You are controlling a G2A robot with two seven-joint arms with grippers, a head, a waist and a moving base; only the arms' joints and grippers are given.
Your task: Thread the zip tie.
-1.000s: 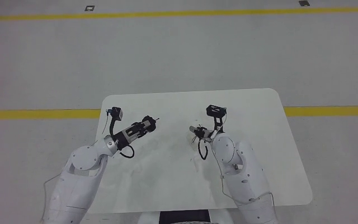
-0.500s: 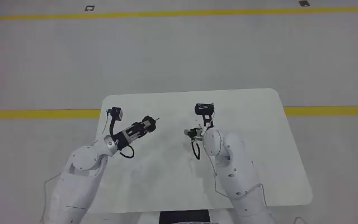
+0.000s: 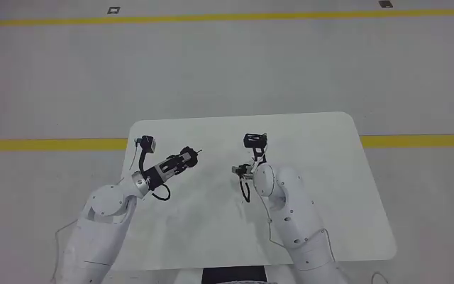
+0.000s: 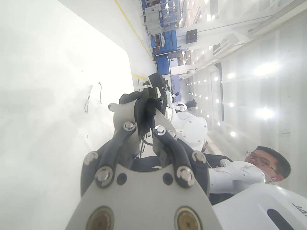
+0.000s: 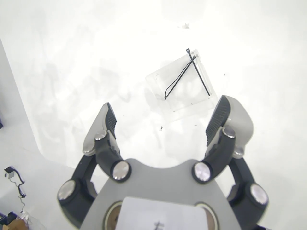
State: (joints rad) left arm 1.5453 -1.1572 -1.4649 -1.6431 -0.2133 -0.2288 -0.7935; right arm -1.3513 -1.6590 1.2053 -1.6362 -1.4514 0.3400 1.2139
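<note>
Hovering over the white table point(image 5: 96, 48), the right pincer point(image 5: 165, 104) is held wide open; two crossed black zip ties point(image 5: 198, 72) are seen in a clear box point(image 5: 182, 102) just beyond its fingertips. The left pincer point(image 4: 140, 104) is clenched; anything pinched cannot be told.

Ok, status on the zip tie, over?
Right hand open above the clear box. Left hand shut, away from it. Black zip ties crossed, on or in the box, ungripped. Nothing between.
</note>
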